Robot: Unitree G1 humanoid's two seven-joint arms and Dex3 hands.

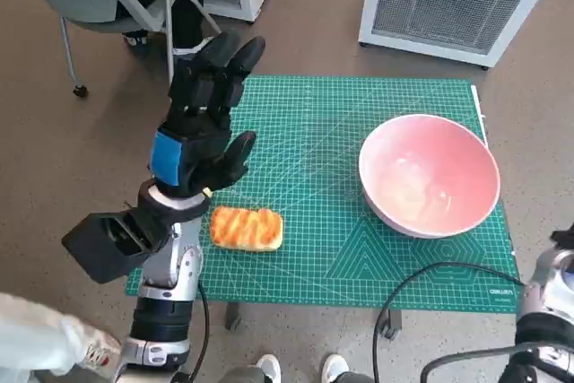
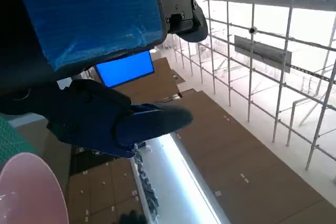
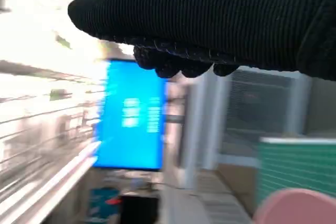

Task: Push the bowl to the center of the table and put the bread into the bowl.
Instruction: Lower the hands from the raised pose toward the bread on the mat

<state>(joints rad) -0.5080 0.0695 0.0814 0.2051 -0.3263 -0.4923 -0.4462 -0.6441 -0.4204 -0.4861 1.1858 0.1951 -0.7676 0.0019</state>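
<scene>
Pink bowl (image 1: 430, 174), one bread (image 1: 246, 228); left hand (image 1: 204, 123) released, right hand's (image 3: 220, 19) grasp unclear

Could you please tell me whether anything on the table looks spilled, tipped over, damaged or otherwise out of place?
Nothing looks spilled or damaged. The pink round bowl stands upright and empty, though it sits toward the right edge of the green cutting mat rather than at the centre. The golden glazed bread lies whole near the mat's front left.
</scene>
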